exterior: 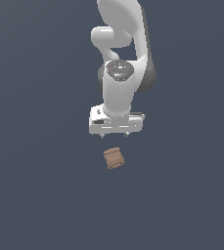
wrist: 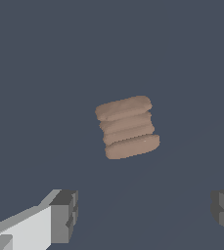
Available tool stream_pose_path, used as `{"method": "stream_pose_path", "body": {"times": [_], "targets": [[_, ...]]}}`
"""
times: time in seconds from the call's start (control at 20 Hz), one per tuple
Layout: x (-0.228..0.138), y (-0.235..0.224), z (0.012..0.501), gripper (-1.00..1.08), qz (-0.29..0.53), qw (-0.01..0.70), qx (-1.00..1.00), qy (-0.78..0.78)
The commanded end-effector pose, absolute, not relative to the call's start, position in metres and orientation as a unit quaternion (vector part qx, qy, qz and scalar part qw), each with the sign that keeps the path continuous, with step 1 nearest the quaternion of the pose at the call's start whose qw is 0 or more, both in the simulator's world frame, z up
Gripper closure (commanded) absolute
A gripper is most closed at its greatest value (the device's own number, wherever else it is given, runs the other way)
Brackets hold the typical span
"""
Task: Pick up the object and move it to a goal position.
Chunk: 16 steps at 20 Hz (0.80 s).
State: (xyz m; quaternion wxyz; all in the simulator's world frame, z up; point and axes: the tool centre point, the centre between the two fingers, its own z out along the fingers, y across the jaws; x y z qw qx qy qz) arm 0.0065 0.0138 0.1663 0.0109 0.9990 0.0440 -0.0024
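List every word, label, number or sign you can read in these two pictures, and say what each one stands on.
None can be read.
Arm: a dark round cap with a tiny red speck, too small to read as a sign.
Brown lump: only ridges, no lettering.
Tool: plain white and grey, no label.
Floor: plain, unmarked.

White arm (exterior: 119,73) reaches straight down, wrist vertical, gripper (exterior: 114,135) pointing at the floor, fingers (wrist: 64,215) spread wide apart, nothing between them, hovering in the air.
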Motion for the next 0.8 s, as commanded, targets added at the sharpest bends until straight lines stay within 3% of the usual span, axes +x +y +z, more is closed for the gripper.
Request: {"method": "stream_pose_path", "body": {"times": [0.0, 0.75], "targets": [[0.0065, 0.0138, 0.1663, -0.92, -0.002, 0.011, 0.999, 0.044], [0.0115, 0.0081, 0.1726, -0.92, -0.001, 0.009, 1.000, 0.029]]}}
